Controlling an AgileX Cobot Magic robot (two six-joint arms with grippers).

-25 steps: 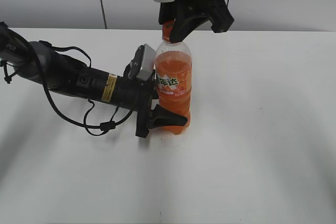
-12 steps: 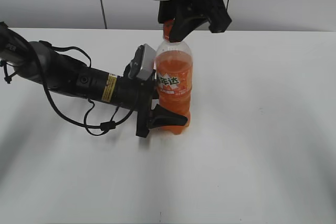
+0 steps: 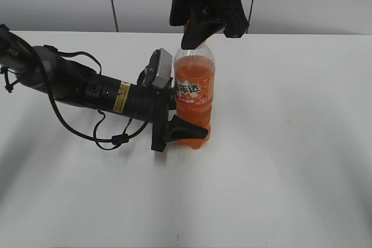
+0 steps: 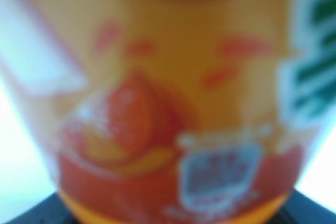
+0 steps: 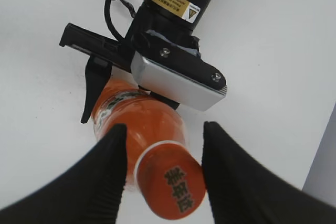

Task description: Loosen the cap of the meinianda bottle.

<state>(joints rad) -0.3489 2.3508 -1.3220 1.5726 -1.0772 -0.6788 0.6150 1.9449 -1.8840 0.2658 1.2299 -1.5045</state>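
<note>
The meinianda bottle stands upright on the white table, clear plastic with orange drink and an orange label. My left gripper lies level from the left and is shut on the bottle's lower body. In the left wrist view the blurred label fills the frame. The orange cap sits on the neck. My right gripper hangs over it from above, open, with one black finger on each side of the cap and gaps showing. In the exterior view the cap is mostly hidden behind the right gripper.
The left arm with its black cables stretches across the table's left half. Its grey wrist camera housing sits right beside the bottle. The white table ends at a grey wall behind.
My right gripper has shifted a little left over the cap. The bottle and the left gripper have stayed put.
</note>
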